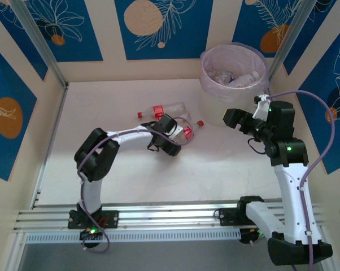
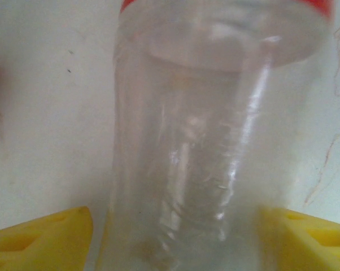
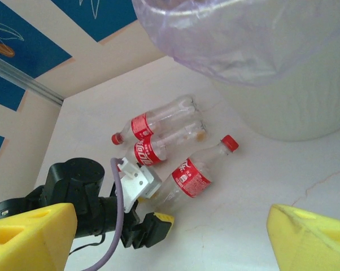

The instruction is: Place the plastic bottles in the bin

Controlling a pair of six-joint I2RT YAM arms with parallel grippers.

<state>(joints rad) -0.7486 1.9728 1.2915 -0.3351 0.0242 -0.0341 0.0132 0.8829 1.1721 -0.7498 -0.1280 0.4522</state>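
Bottle (image 3: pixel 190 178) lies flat, cap pointing toward bin (image 1: pixel 212 107).

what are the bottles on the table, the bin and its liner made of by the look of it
The bottles look like thin clear glossy plastic: see-through bodies with streaky highlights, red printed labels and caps. The bin seems whitish translucent plastic, matte and faintly ribbed. Its liner looks like thin lilac plastic film, wrinkled and see-through.

- A clear plastic bottle (image 2: pixel 215 158) is seen close up, framed between the yellow fingertips (image 2: pixel 40 243) of the left gripper (image 2: pixel 175 245); contact cannot be judged.
- A red label (image 2: pixel 317 5) is glimpsed at the top.
- A white table (image 2: pixel 46 113) is seen behind.
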